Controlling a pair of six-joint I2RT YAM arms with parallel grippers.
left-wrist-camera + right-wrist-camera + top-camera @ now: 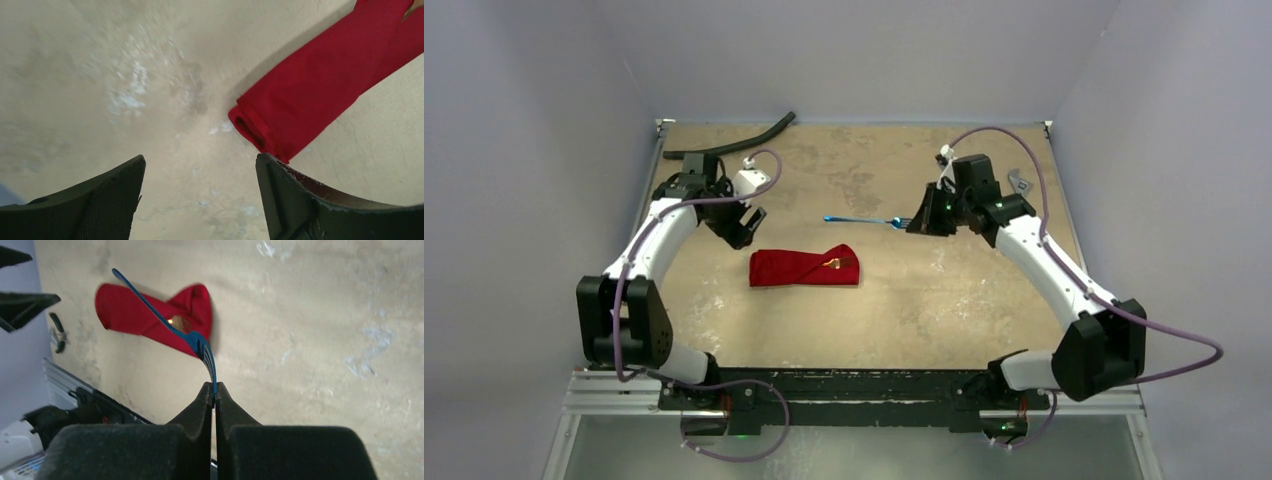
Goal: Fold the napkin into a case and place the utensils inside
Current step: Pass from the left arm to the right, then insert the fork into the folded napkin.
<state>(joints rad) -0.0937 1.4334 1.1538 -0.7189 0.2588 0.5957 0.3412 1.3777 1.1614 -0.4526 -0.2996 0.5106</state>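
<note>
The red napkin (804, 268) lies folded as a long narrow case in the middle of the table, also seen in the left wrist view (320, 85) and the right wrist view (145, 315). A gold utensil tip (832, 263) (175, 321) pokes out of its right end. My right gripper (916, 222) (215, 387) is shut on the tines of a blue fork (864, 219) (202, 347), held above the table behind the case with its handle pointing left. My left gripper (744, 225) (200, 159) hangs open and empty just beyond the case's left end.
A black curved hose (744, 140) lies at the back left edge. A steel wrench (1019, 183) sits at the back right, behind the right arm. The arms' black base rail (844, 385) runs along the near edge.
</note>
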